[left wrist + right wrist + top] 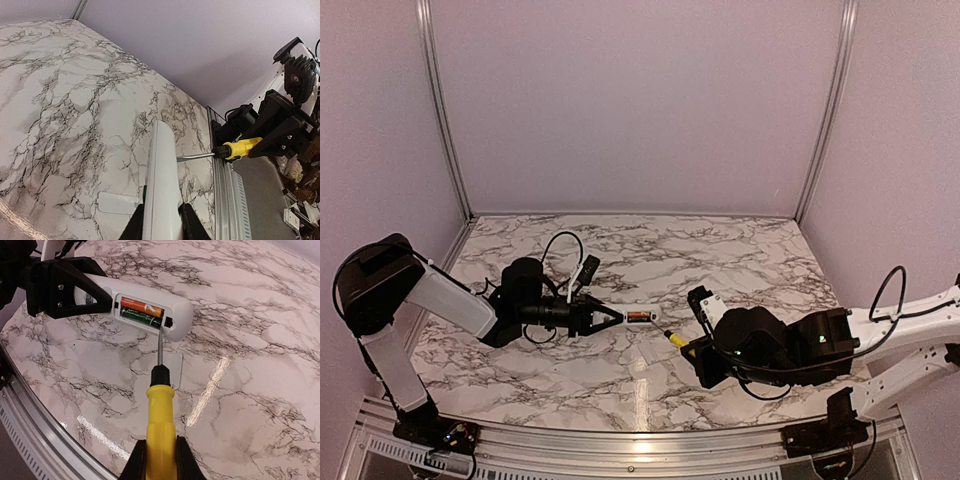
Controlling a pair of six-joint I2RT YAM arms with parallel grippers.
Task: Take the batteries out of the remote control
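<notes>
Left pincer [616, 318] is clamped tight on the remote control [642, 317], gripping its near end. The handset juts out past the fingertips, turned on edge, and looks lifted off the marble table [620, 390]. The battery bay is open just beyond the left fingers. Both batteries [141, 312] are seated inside, the orange cell [141, 306] above the green cell [142, 319]. A flat white plate [117, 203], likely the bay cover, lies on the table under the held handset. So the cover is off, but neither cell is out. Further right, the screwdriver [161, 425] reaches from the right pincer toward the bay. Its blade tip is at the far end of the green cell, though I cannot tell if it is touching or just short. Right pincer [160, 466] is closed around the yellow handle, with the shaft pointing straight ahead of its fingers. What is left, by my reading, is to pry each cell loose and get both clear of the handset.
</notes>
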